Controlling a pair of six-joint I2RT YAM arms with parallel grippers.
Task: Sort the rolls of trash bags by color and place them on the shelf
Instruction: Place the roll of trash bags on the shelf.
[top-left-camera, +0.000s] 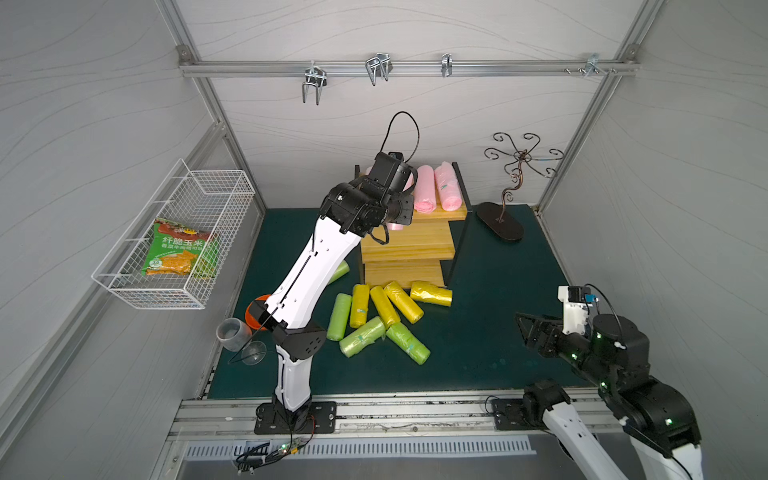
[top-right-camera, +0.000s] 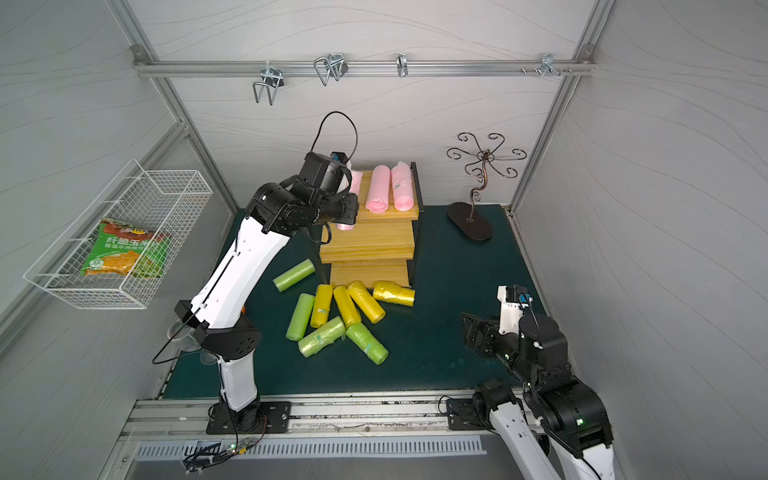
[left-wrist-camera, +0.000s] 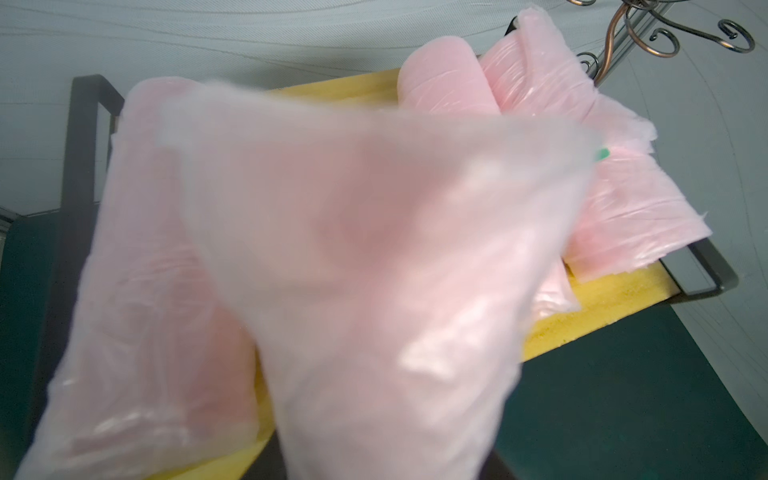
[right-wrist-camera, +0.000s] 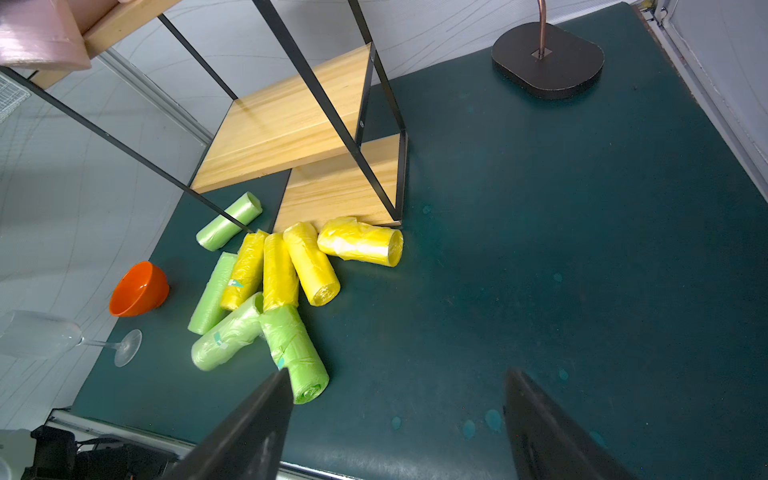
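Pink roll (left-wrist-camera: 374, 270), blurred, is clamped by left gripper (top-left-camera: 400, 212) over shelf (top-left-camera: 409, 245) top tier, parallel to shelved pink rolls (top-left-camera: 426, 189) laid front-to-back; right gripper (right-wrist-camera: 397, 374) fingers are spread; teal labels (right-wrist-camera: 236, 284) unreadable.

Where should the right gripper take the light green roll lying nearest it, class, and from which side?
Probably across the middle of the green roll, from above, jaws spanning its short width. It lies flat on the mat with both long flanks bare there; only its far end touches neighbouring rolls.

Blurred pink roll (left-wrist-camera: 353, 257) across the left wrist view; left tool probably behind
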